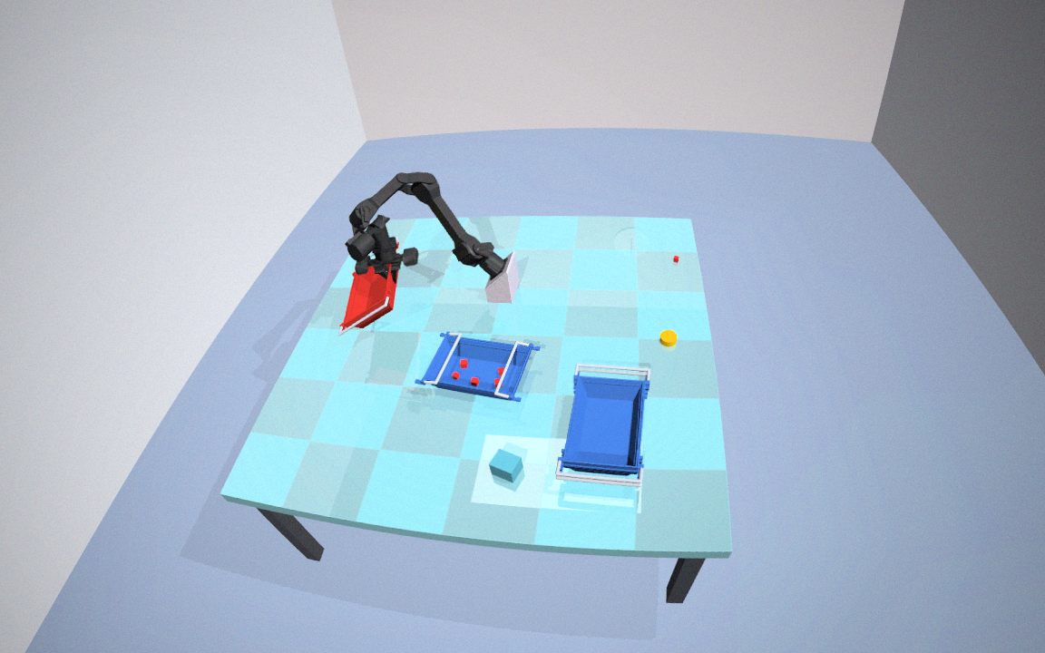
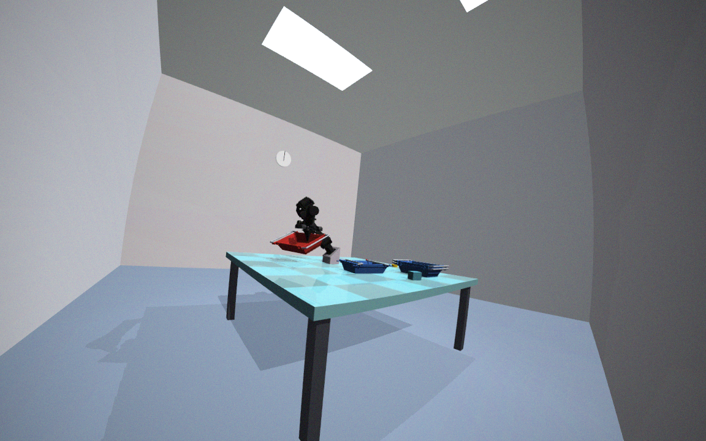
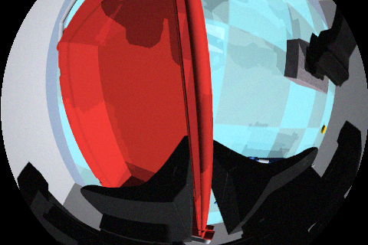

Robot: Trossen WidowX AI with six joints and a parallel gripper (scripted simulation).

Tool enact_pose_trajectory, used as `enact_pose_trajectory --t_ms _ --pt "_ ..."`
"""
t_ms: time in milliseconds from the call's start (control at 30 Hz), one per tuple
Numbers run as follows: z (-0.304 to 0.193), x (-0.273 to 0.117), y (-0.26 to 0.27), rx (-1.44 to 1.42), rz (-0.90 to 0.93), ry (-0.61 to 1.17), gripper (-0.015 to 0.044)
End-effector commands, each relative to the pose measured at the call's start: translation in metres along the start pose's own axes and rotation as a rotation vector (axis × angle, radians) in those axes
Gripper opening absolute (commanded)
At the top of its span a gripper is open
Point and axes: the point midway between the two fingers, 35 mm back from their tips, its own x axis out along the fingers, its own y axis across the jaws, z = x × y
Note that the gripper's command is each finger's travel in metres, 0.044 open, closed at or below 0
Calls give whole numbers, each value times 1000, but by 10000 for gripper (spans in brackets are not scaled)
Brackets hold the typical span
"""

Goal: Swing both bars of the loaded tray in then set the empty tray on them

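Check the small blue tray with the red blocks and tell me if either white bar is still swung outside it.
No, both white bars cross over its top.

The robot's arm [image 1: 445, 218] [image 2: 306, 210] is matt black to charcoal, built of slim straight links and chunky rounded joints. Its base [image 1: 501, 288] [image 2: 326, 260] [image 3: 293, 59] is a pale pinkish-grey block with flat faces. Toward six o'clock in the wrist view, the end effector [image 3: 195, 140] shows black, angular fingers with curved, pointed outer tips.
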Motion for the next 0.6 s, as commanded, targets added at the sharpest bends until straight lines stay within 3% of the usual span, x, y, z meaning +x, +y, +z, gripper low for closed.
enact_pose_trajectory --t_ms 0,300,567 --pt "0 -2 3 7 13 -1 0" --pt "-2 -2 2 -2 11 1 0" --pt "-33 -2 -5 -115 -8 15 0"
